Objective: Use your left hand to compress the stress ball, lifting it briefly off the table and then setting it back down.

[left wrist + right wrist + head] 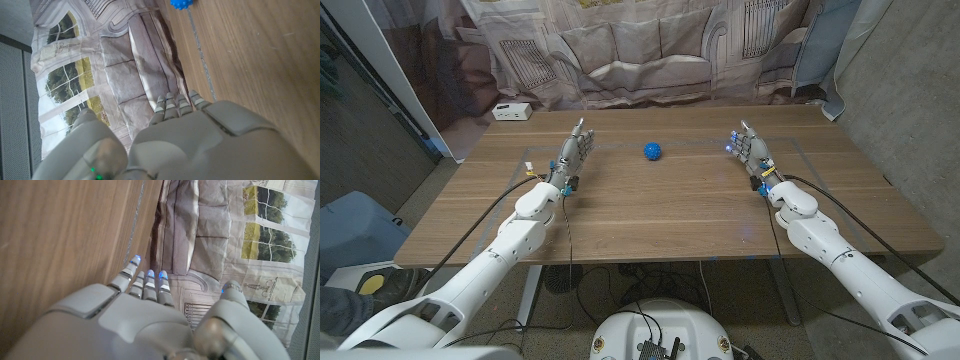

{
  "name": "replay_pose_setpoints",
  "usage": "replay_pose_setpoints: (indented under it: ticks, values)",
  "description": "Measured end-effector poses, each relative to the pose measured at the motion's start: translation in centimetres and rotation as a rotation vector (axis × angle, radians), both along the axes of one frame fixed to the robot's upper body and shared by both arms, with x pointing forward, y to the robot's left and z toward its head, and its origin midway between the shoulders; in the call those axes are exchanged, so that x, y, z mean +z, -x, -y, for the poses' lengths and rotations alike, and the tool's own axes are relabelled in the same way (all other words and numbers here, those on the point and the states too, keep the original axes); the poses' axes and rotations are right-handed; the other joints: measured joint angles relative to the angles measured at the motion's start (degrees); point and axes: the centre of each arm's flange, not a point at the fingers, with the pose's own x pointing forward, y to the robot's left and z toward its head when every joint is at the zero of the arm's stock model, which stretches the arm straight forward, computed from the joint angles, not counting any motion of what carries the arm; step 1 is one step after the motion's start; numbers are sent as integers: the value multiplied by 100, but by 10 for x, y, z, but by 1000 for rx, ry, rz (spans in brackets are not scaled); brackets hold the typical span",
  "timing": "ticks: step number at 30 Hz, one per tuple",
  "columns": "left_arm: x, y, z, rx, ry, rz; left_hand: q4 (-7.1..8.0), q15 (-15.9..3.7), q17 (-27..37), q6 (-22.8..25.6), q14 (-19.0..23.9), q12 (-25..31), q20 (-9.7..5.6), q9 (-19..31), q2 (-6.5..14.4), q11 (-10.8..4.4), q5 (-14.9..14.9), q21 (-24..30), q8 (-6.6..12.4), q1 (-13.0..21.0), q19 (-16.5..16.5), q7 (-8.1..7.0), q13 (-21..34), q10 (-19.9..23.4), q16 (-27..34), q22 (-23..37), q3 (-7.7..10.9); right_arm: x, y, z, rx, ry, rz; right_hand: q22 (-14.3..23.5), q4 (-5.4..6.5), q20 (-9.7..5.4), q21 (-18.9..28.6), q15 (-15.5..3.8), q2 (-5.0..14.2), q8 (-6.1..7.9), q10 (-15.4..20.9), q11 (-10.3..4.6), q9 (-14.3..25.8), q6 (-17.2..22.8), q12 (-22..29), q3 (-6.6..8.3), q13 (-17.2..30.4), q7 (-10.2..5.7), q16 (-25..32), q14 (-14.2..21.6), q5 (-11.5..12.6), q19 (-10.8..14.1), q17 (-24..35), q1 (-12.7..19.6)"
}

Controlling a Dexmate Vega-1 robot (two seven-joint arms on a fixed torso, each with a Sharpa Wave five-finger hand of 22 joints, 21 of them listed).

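Wooden counter [650, 215] before a printed sofa backdrop: the left hand [572, 152] waits empty, fingers apart, well left of the small spiky blue rubber stress ball [653, 151], which it should reach sideways and wrap evenly; the right hand [748, 148] idles, spread.

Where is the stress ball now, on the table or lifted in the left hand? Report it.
On the table. The blue stress ball rests on the wooden table, apart from the left hand, which is open and holds nothing.
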Motion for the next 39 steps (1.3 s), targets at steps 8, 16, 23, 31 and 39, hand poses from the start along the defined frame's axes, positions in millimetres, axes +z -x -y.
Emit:
replay_pose_setpoints:
  ticks: [8,16,23,31,39]
  values:
    - [-1,6,6,-5,0,39,-117,84,0,234,427,95,-106,0,9,88,-33,41,24,190,429,32,0,342,88,4,67,-7,4,1,34,-11,-29,-1,0,21,0,9,0,0,52,11,0,0,0,0,-1,0,0,10,0,21,0,0]
    - [5,18,11,15,-27,83,-142,8,0,357,546,119,-78,-1,22,56,-54,41,68,250,524,33,-1,453,88,3,92,-10,10,3,36,-17,-36,-1,1,21,0,29,0,0,71,-9,0,-1,0,-1,-1,0,0,30,0,21,-1,-1]
    - [9,25,12,66,-56,115,-189,17,-1,489,644,142,-77,-1,7,65,-54,41,68,325,584,20,-1,544,88,3,92,-6,15,3,32,-11,-2,-1,1,-10,0,-24,1,30,255,-30,-1,81,66,-1,-1,-1,22,186,0,194,-1,-1]
    - [17,32,15,154,-110,177,-207,-17,-1,539,760,142,-114,0,38,62,-75,41,68,355,731,10,-1,635,88,3,109,-6,20,10,39,-1,49,-2,1,-9,-38,-37,0,70,320,-33,-1,227,66,-1,-16,-85,22,198,0,184,-2,-1]
    - [26,32,26,169,-124,205,-277,-137,-2,827,1333,227,-124,27,15,-79,-75,41,68,378,1303,-49,25,1078,173,-13,69,-4,24,17,71,5,85,27,1,0,-118,-85,0,85,409,-61,-2,290,66,-1,-16,-120,22,247,0,-4,-2,-1]
